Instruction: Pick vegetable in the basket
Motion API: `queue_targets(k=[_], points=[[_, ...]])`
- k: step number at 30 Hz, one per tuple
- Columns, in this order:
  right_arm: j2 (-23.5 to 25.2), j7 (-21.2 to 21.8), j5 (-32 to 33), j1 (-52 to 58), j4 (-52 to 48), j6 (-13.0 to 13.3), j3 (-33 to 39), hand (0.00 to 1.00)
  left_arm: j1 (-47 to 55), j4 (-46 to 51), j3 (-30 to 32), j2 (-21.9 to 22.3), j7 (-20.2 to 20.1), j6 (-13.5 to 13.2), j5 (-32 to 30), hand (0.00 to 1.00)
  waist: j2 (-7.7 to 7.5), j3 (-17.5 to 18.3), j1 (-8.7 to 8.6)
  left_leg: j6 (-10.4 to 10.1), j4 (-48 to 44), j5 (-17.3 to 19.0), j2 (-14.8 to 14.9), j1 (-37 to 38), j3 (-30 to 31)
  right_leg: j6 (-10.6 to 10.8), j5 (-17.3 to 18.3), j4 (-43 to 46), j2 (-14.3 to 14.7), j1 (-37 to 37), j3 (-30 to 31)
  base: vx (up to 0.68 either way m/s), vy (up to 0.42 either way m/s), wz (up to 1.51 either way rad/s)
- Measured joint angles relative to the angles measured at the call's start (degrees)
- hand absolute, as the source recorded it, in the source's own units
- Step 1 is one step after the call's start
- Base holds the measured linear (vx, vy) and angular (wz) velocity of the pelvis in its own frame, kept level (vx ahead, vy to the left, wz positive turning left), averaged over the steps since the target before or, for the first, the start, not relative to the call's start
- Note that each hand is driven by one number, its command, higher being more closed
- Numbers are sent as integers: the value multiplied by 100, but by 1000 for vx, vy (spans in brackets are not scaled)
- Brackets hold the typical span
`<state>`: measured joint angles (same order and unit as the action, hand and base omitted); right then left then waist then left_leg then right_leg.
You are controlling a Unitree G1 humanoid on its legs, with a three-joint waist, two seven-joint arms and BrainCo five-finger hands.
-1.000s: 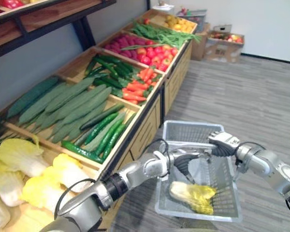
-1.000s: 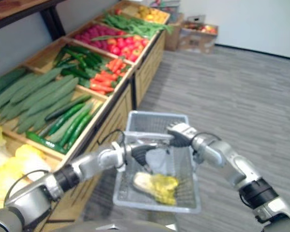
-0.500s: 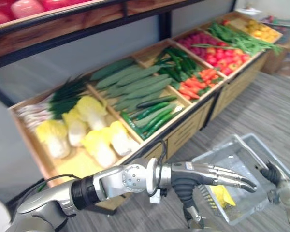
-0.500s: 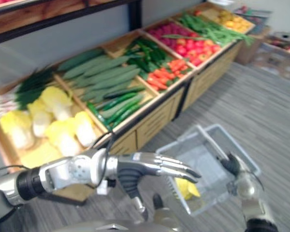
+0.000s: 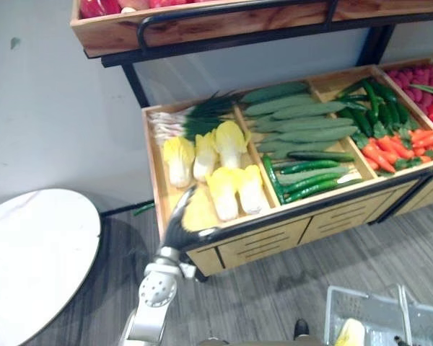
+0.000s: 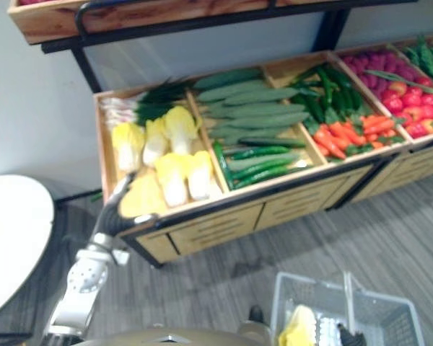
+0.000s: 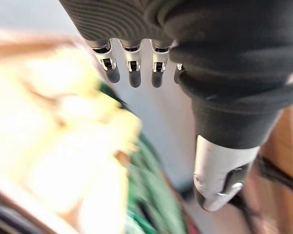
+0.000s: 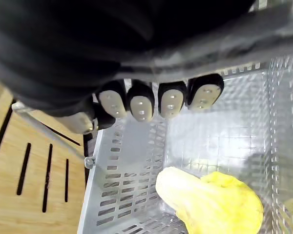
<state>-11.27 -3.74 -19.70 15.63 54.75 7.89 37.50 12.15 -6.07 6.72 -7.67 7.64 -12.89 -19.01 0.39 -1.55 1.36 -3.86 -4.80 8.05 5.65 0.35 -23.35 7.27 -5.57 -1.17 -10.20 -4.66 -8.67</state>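
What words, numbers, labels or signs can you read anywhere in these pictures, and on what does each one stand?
None: no word, number, label or sign can be read in any view.
The wooden stand, the basket, the cabbage lying in it and the round table show no print.
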Motion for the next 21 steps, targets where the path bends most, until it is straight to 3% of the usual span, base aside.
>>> queue_targets(k=[4,7,10,13,17,21], points=[[37,-12,34,-28,239,-18,-48,100,-21,-1341,952,70,736,290,-493,0,-115,118,-32,25,289,-226,-4,123,72,-7,10,-74,64,36,-115,83,-44,8],[89,-99,38,0,240,-17,-262,100,-39,-2287,1429,76,1027,501,-494,0,-185,272,-99,31,359,-235,-14,221,86,-19,18,-112,71,133,-165,4,-19,2],[109,-120,47,29,249,-16,-376,100,-104,-3211,1921,107,1120,594,-464,0,-216,347,-138,54,455,-266,-85,265,154,-31,28,-176,22,208,-212,-45,-5,10],[103,-239,68,-3,416,-5,-400,100,-184,-4423,2768,196,1275,694,79,0,-225,414,-178,54,604,-331,-145,290,177,-45,35,-228,-5,194,-212,-58,-9,4],[106,-333,185,-189,850,-22,-355,100,52,-5418,3068,403,1208,1040,91,0,-218,467,-255,47,694,-381,-191,297,192,-13,9,-371,-3,199,-207,-7,-22,2],[101,-354,183,-216,977,-24,-403,100,49,-5606,3028,567,1047,1095,86,0,-200,465,-270,42,700,-382,-191,294,188,-7,5,-409,34,202,-196,-3,-22,-2]])
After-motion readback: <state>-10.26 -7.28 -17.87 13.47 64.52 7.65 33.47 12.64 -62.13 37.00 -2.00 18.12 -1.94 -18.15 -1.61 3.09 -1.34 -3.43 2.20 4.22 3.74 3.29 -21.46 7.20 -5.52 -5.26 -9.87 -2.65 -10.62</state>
